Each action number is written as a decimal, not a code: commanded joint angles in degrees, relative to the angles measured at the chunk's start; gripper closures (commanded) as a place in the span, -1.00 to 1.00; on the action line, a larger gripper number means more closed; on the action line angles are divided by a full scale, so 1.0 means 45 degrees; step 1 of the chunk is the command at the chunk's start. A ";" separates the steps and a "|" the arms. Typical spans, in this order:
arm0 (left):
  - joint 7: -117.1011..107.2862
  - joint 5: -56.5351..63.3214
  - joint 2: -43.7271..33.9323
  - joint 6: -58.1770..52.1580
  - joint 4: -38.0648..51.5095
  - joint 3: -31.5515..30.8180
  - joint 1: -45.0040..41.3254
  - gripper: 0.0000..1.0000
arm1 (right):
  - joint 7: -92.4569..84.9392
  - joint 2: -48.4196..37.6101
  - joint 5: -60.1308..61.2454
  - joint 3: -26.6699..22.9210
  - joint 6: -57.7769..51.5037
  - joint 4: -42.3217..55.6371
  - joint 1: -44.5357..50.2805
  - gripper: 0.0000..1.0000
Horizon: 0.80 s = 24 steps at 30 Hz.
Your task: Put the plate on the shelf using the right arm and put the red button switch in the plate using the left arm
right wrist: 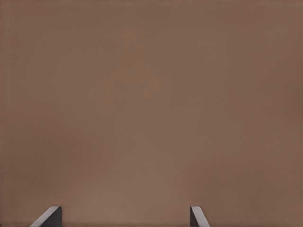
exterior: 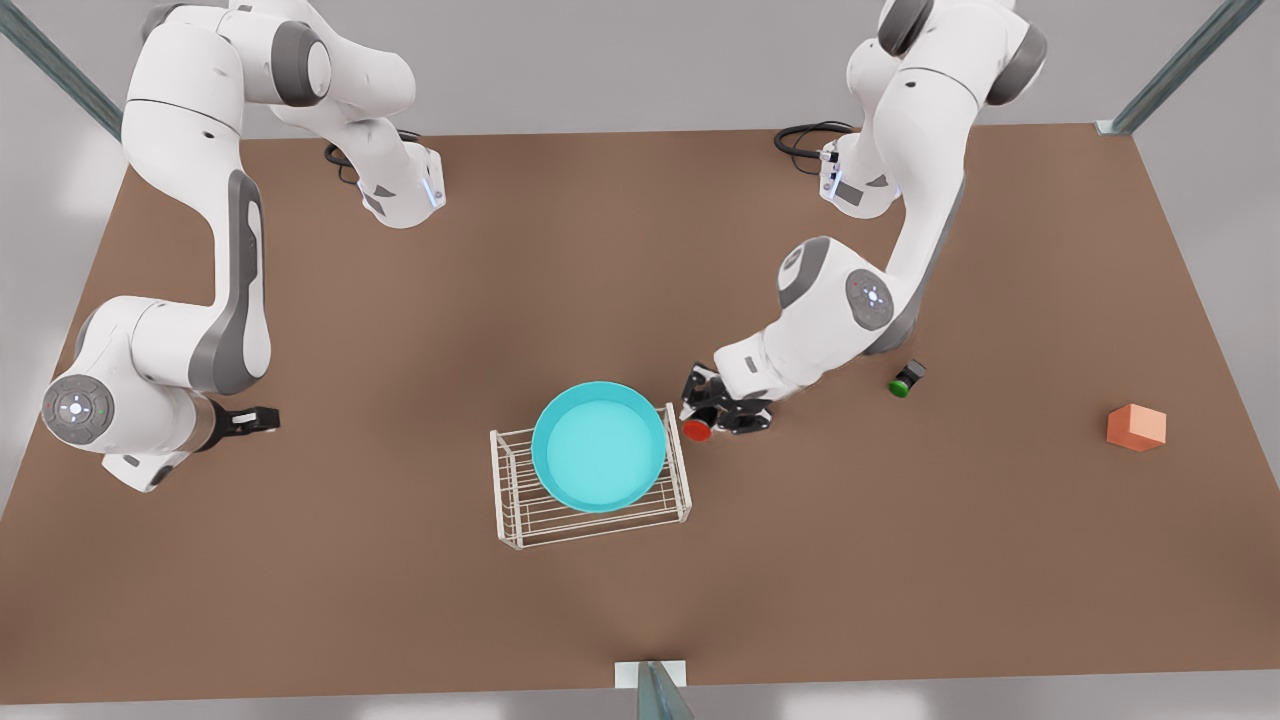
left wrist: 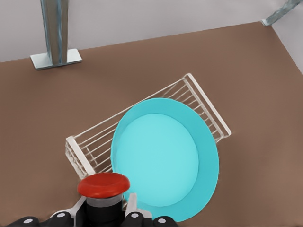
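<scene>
The turquoise plate (exterior: 600,445) lies on the top grid of the white wire shelf (exterior: 520,520), which stands on the brown desk (exterior: 400,620) near the middle of the front view; the plate covers most of the grid and its rim reaches a little over the far edge. The left pincer (exterior: 712,412) is just beside the shelf, on the front view's right, and it is pinching the red button switch (exterior: 697,430) by its dark body, with the round red cap pointing toward the shelf. In the left wrist view the red cap (left wrist: 103,184) is seen between the fingers (left wrist: 131,203), close to the plate's rim (left wrist: 210,189), but not over the inside of the plate. The right pincer (exterior: 262,419) is well apart from the shelf, near the desk's edge at the front view's left, where this arm waits; in the right wrist view its fingertips (right wrist: 49,217) are spread wide over bare desk. A green button switch (exterior: 905,380) and an orange cube (exterior: 1136,427) lie on the desk at the front view's right.
</scene>
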 commanded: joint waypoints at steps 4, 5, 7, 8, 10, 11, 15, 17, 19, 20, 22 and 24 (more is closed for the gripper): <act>-1.2814 -0.1850 0.1872 0.3222 0.1818 -0.0410 -0.0983 0.53 | -0.0136 -0.0015 0.0083 -0.0004 -0.0034 0.0008 0.0023 -1.00; -1.2814 -0.1830 0.2224 0.3728 0.2054 -0.0390 -0.1217 0.53 | -0.0253 -0.0015 0.0083 -0.0004 -0.0034 0.0028 -0.0035 -1.00; -1.2658 -0.1732 0.2810 0.5019 0.2229 -0.0371 -0.1510 0.39 | -0.0155 -0.0015 0.0141 -0.0004 -0.0053 0.0028 0.0004 -1.00; -1.2658 -0.1732 0.2810 0.5000 0.2288 -0.0312 -0.1510 -0.50 | -0.0175 -0.0015 0.0122 -0.0004 -0.0034 0.0028 0.0004 -1.00; -1.2677 -0.1088 0.2830 0.4804 0.2424 -0.0273 -0.1491 -1.00 | -0.0155 -0.0015 0.0141 -0.0004 -0.0034 0.0028 0.0023 -1.00; -1.2638 0.0081 0.2810 0.4241 0.2444 -0.0214 -0.1432 -1.00 | -0.0155 -0.0015 0.0141 -0.0004 -0.0034 0.0028 0.0023 -1.00; -0.8753 0.4144 0.1522 -0.4333 0.3713 -0.0253 0.0540 -1.00 | -0.0155 -0.0015 0.0141 -0.0004 -0.0034 0.0028 0.0004 -1.00; -0.7620 0.5885 0.0252 -0.7362 0.3635 -0.0195 0.1125 -1.00 | -0.0155 -0.0015 0.0141 -0.0004 -0.0034 0.0028 0.0023 -1.00; -0.6349 0.5846 -0.0451 -0.8926 0.3655 -0.0214 0.2141 -1.00 | -0.0136 -0.0015 0.0141 -0.0004 -0.0034 0.0028 0.0023 -1.00; -0.6174 0.5943 -0.0588 -0.9024 0.3655 -0.0195 0.2512 -1.00 | -0.0136 -0.0015 0.0141 -0.0004 -0.0034 0.0028 0.0023 -1.00; -0.2214 0.5614 -0.0764 -1.0584 0.3694 0.1147 0.3140 -1.00 | -0.0155 -0.0015 0.0141 -0.0004 -0.0034 0.0028 0.0023 -1.00; 0.1346 0.2739 -0.2695 -1.0902 0.1609 0.5333 0.2220 -1.00 | -0.0155 -0.0015 0.0141 -0.0004 -0.0034 0.0028 0.0023 -1.00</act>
